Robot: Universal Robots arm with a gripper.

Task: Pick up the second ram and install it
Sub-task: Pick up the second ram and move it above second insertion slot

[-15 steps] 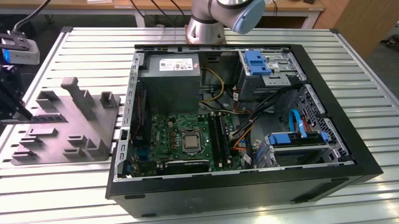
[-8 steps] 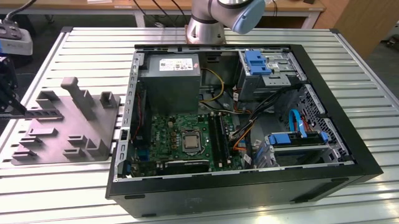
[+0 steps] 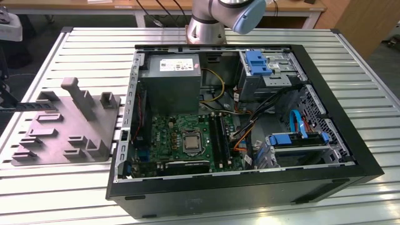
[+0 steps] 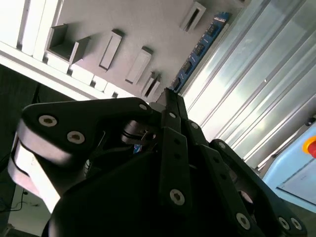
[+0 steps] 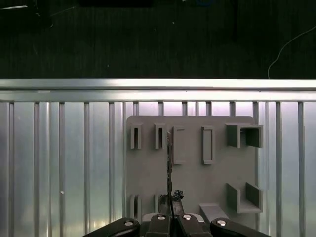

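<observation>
While the slatted metal table (image 3: 75,197) is carrying an open computer case (image 3: 218,192) across the middle and right of the exterior view, a grey moulded plate (image 3: 56,136) is lying flat just beside the case at the centre left of that frame. Inside the case, the green motherboard (image 3: 166,136) is sitting at lower centre, with its long memory slots (image 3: 217,136) running beside the processor socket (image 3: 190,142).

In the first wrist view the claw (image 5: 171,200) is pinching narrow on the second ram (image 5: 169,158), which is showing edge-on as a thin dark line over the plate. In the second wrist view the card is appearing as a blue strip studded with chips, stretching away from the meeting fingertips (image 4: 170,106) along the line where plate and table meet.

The card is looking lifted clear of the plate's upright blocks, so the pick-up is appearing done. The installing is not yet done, since the card is hanging over the plate and not at the motherboard.
</observation>
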